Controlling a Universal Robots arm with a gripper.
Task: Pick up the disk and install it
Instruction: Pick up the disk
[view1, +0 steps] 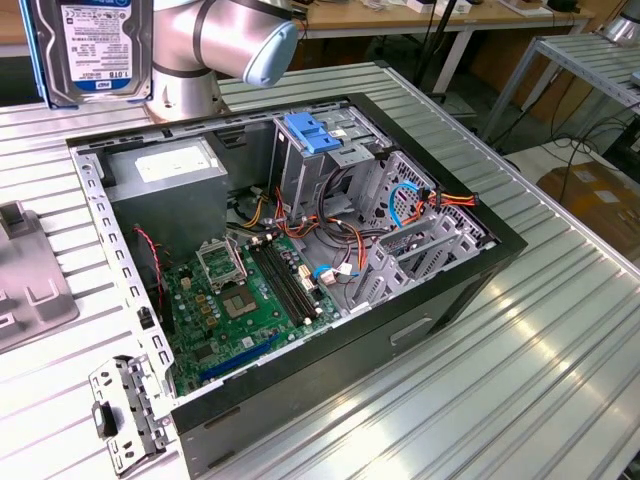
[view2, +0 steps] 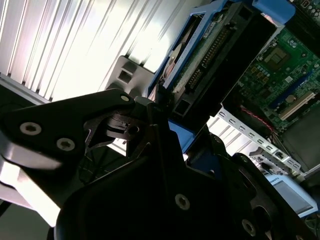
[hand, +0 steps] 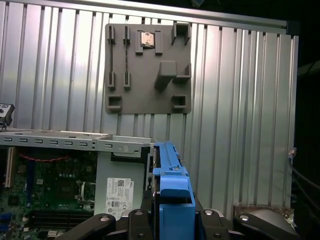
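Disk (view1: 90, 45), silver-black with a white printed label and blue side rails, is held up off the worktop (view1: 520, 380) at the far edge of the exterior view, to the exterior view's left of the silver arm (view1: 215, 40), with its label face turned toward that camera. In the first wrist view the disk (hand: 172, 200) is seen edge-on, one blue rail uppermost, and the dark fingers (hand: 136, 218) are closed against its two flat sides, so that it is clamped between them. In the second wrist view the same disk (view2: 200, 55) is shown from its connector end, framed by its blue rails. An open black computer case (view1: 450, 290) lies on its side on the ribbed metal worktop. Inside it a green motherboard (view1: 250, 300) is exposed, a grey power-supply box (view1: 165, 165) with a white sticker is set in the far corner, and a blue latch handle (view1: 315, 135) stands on top of the metal drive cage (view1: 320, 180), beside bundles of coloured cables. A grey fixture plate (hand: 148, 67) lies flat on the worktop apart from the case, and a small hinged metal latch stands open at the near corner of the case.
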